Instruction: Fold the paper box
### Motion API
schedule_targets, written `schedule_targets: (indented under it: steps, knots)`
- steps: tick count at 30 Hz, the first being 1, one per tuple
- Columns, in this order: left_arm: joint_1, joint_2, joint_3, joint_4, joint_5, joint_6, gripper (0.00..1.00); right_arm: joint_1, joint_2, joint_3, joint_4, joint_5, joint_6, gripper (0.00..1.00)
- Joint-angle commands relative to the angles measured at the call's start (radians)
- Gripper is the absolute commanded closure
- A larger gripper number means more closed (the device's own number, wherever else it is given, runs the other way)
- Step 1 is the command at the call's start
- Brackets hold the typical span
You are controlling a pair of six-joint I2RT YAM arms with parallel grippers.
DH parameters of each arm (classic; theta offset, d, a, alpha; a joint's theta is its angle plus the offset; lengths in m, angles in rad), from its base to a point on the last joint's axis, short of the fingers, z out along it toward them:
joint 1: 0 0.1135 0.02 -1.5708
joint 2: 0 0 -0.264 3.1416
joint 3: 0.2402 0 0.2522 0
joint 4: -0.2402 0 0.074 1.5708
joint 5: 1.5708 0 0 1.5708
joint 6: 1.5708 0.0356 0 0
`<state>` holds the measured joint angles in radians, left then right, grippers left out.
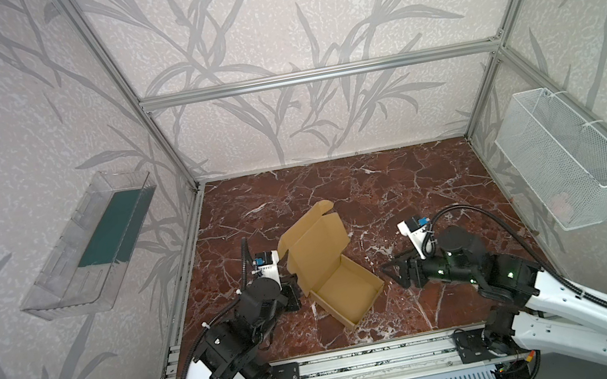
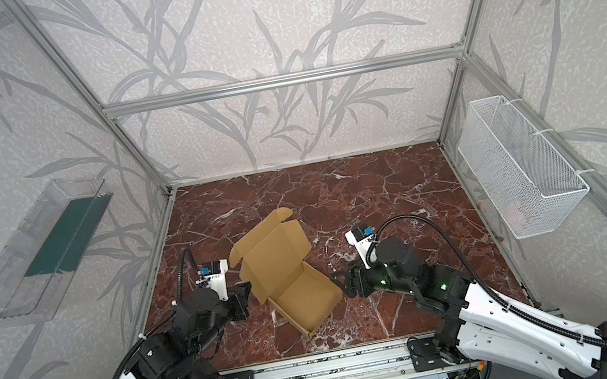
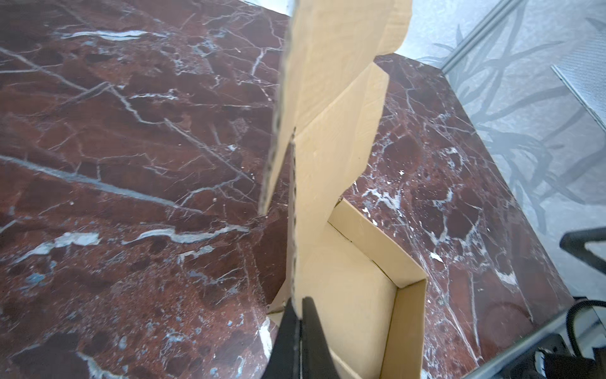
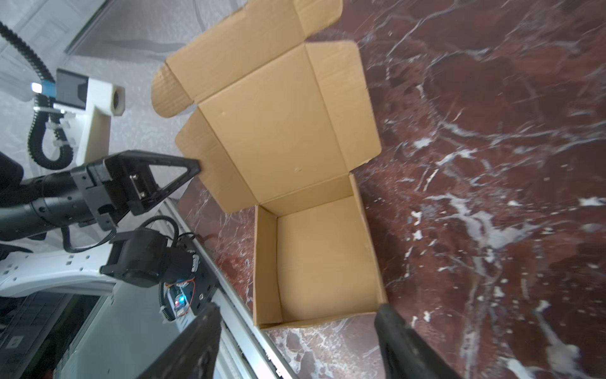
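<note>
The paper box (image 1: 347,294) is plain tan cardboard and lies on the marble table in both top views. Its shallow tray (image 4: 324,256) is formed, and the lid (image 2: 275,254) stands raised behind it with its flaps spread. My left gripper (image 1: 299,289) is shut on the edge of the lid's left side flap (image 3: 344,147); in the left wrist view the fingertips (image 3: 310,303) pinch the cardboard edge. My right gripper (image 2: 339,285) is open, just off the tray's right wall. In the right wrist view its fingers (image 4: 390,315) point toward the tray without touching.
The red-brown marble table (image 1: 397,182) is walled by an aluminium frame. A clear plastic bin (image 1: 92,244) hangs on the left wall and a white wire basket (image 1: 566,157) on the right. A metal rail (image 1: 366,361) runs along the front edge.
</note>
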<state>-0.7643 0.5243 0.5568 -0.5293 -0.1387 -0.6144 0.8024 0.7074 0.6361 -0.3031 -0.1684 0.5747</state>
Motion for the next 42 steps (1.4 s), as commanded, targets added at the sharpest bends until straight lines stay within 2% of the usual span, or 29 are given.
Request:
schedule_targets:
  steps: [1,7,11,18,22,27,35,42]
  knots:
    - [0.003,0.036,0.054,0.073,0.104,0.110,1.00,-0.081,-0.059,-0.013,-0.091,-0.032,-0.055,0.21]
    - [0.016,0.160,0.140,0.078,0.216,0.272,1.00,-0.191,-0.112,-0.030,-0.142,-0.043,-0.064,0.19]
    - [0.042,0.221,0.184,0.086,0.293,0.339,1.00,-0.235,-0.152,-0.038,-0.172,-0.015,-0.059,0.19]
    - [0.091,0.226,0.187,0.166,0.460,0.421,1.00,-0.298,-0.234,-0.053,-0.195,-0.005,-0.057,0.15]
    - [0.112,0.213,0.200,0.163,0.555,0.467,1.00,-0.305,-0.224,-0.064,-0.156,-0.063,-0.082,0.15]
    - [0.127,0.173,0.233,0.142,0.651,0.503,1.00,-0.307,-0.210,-0.080,-0.074,-0.149,-0.114,0.15]
    - [0.146,0.120,0.245,0.120,0.699,0.466,1.00,-0.309,-0.189,-0.108,0.097,-0.240,-0.132,0.14]
    - [0.151,0.160,0.269,0.119,0.886,0.412,1.00,-0.310,-0.117,-0.127,0.269,-0.314,-0.128,0.14]
